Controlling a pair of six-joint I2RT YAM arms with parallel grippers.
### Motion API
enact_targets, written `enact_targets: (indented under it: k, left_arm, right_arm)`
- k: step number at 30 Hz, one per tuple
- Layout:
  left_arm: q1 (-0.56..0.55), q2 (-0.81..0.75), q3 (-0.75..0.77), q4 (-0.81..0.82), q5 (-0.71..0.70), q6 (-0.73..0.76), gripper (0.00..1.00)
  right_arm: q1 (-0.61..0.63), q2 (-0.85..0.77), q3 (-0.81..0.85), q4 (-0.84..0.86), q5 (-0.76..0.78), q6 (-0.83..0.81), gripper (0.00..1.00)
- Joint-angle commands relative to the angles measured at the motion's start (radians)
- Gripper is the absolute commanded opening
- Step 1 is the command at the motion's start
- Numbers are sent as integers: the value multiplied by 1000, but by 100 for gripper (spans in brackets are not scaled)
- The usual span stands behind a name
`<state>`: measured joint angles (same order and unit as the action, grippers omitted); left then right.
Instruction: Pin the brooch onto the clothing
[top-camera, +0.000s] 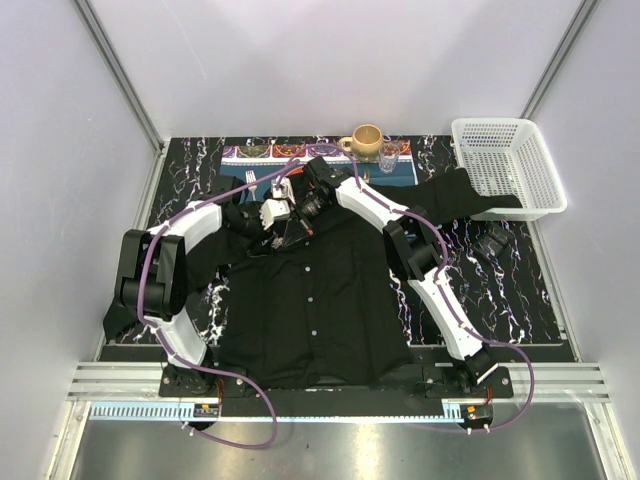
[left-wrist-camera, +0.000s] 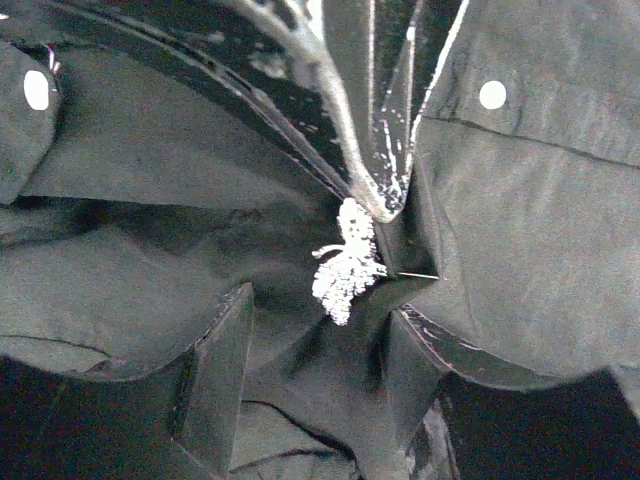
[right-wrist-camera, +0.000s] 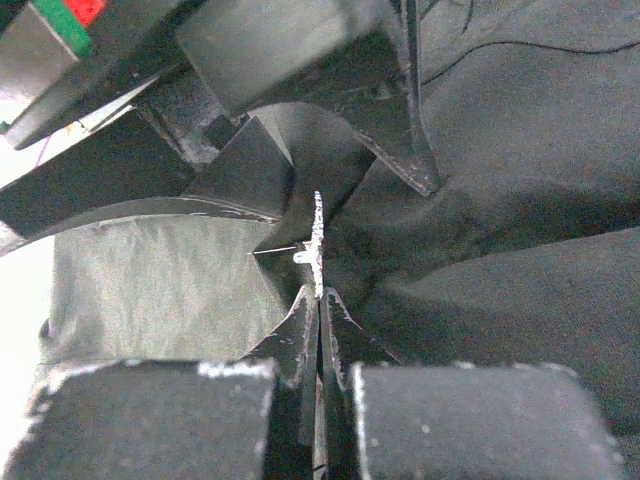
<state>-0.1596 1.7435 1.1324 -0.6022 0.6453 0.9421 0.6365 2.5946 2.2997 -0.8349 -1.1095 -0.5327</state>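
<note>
The clothing (top-camera: 310, 310), a black button-up shirt, lies flat on the table with its collar at the far end. Both grippers meet near the collar. My right gripper (right-wrist-camera: 320, 292) is shut on the brooch (right-wrist-camera: 318, 240), seen edge-on there, with its thin pin sticking out to the left. In the left wrist view the brooch (left-wrist-camera: 347, 265) is a glittering whitish ornament hanging from the right gripper's fingertips (left-wrist-camera: 375, 190), close against the fabric. My left gripper (left-wrist-camera: 318, 325) sits just below it, its two fingers (left-wrist-camera: 215, 370) parted over a raised fold of the shirt. White buttons (left-wrist-camera: 492, 95) show nearby.
A white basket (top-camera: 505, 165) stands at the back right with one shirt sleeve reaching it. A tan mug (top-camera: 366, 140) and a glass (top-camera: 389, 155) stand on a patterned mat (top-camera: 250, 152) along the back edge. The table is black marble-patterned.
</note>
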Motion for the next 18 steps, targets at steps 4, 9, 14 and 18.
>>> enact_targets:
  k: [4,9,14,18]
  left_arm:
    - [-4,19,56,7,-56,-23,54]
    - [-8,21,56,-2,-53,-14,54]
    - [-8,-4,35,-27,-24,43,58]
    - [-8,-19,21,-34,-19,61,58]
  right_arm:
    - [5,-74,24,10,-52,17,0]
    - [3,-73,26,11,-49,20,0]
    - [0,-70,36,11,-39,22,0]
    - [-3,-65,46,17,-30,31,0]
